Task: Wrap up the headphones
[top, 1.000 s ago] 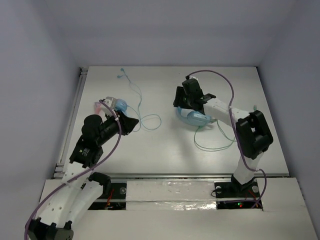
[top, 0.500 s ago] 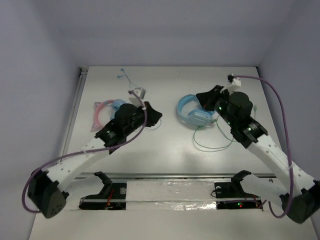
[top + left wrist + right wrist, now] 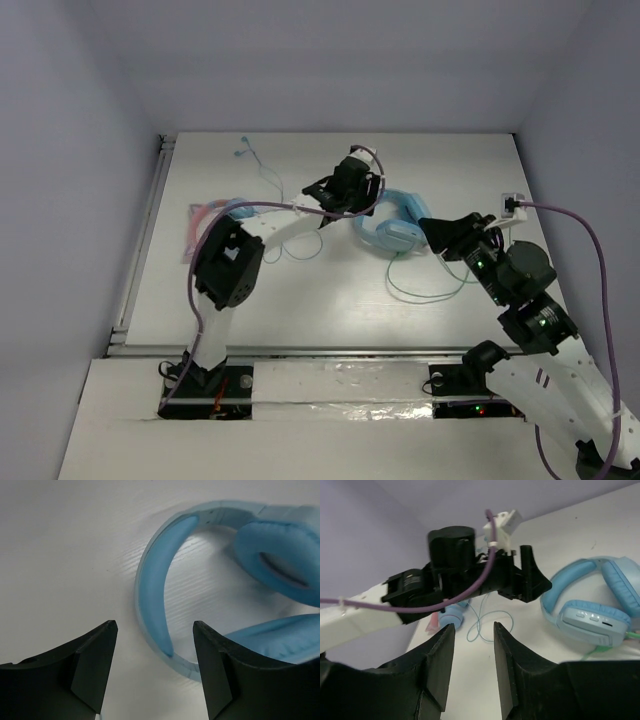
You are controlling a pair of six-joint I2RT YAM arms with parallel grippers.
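Headphones [image 3: 397,236] lie flat on counter [image 3: 330,295]; L pincer [image 3: 154,630] open by headband [image 3: 156,575], R pincer [image 3: 471,630] open nearby, nothing held

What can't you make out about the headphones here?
- Top view: the left gripper covers part of the large light-blue over-ear headphones' headband.
- Left wrist view: their earcups run off the right edge.
- Top view: the left arm hides part of the small pink-banded headphones.
- The thin green cable: plug too small to find.

Headphones [image 3: 160,580]: smooth plastic band, matt padded cushions. Table [image 3: 60,540]: matt white, faintly grained. Left gripper [image 3: 155,626]: matt black plastic.
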